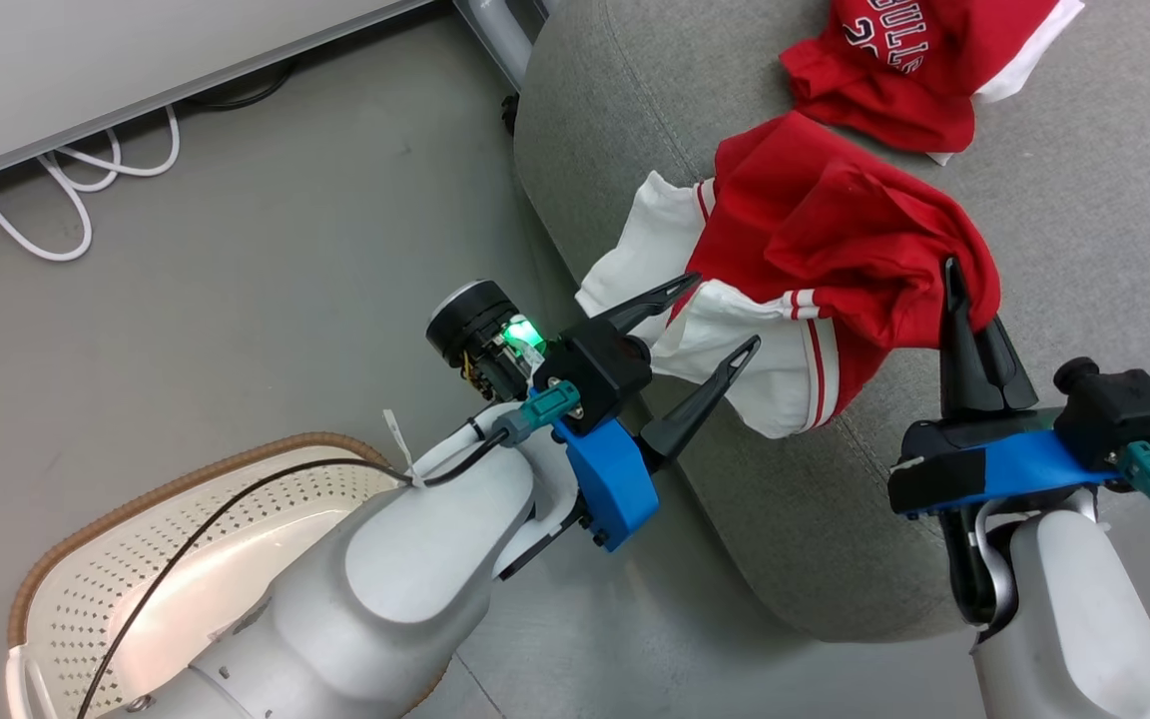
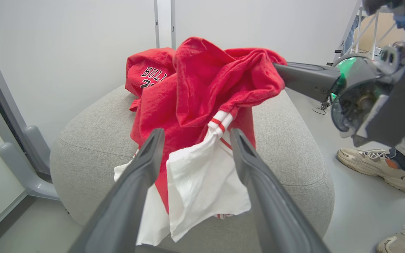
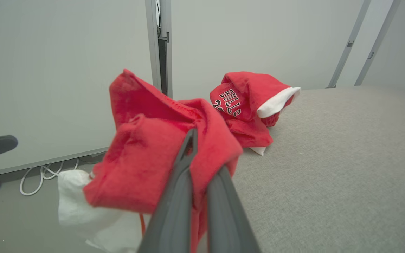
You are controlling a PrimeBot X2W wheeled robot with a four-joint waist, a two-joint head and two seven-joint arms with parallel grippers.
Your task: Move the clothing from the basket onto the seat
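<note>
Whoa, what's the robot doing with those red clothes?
It is moving laundry from the basket onto the grey seat. Its right hand is pinched shut on a red garment with white trim, which lies half on the seat's edge and hangs over the side. Its left hand is open, close to the white part. The Bulls jersey already lies on the seat.

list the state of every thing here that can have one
left gripper, jaws open, holding nothing
right gripper, jaws shut on the red garment
red garment, bunched, partly on the seat, white part hanging over its edge
jersey, crumpled, lying on the seat
basket, upright, no clothing in the part that shows
</note>
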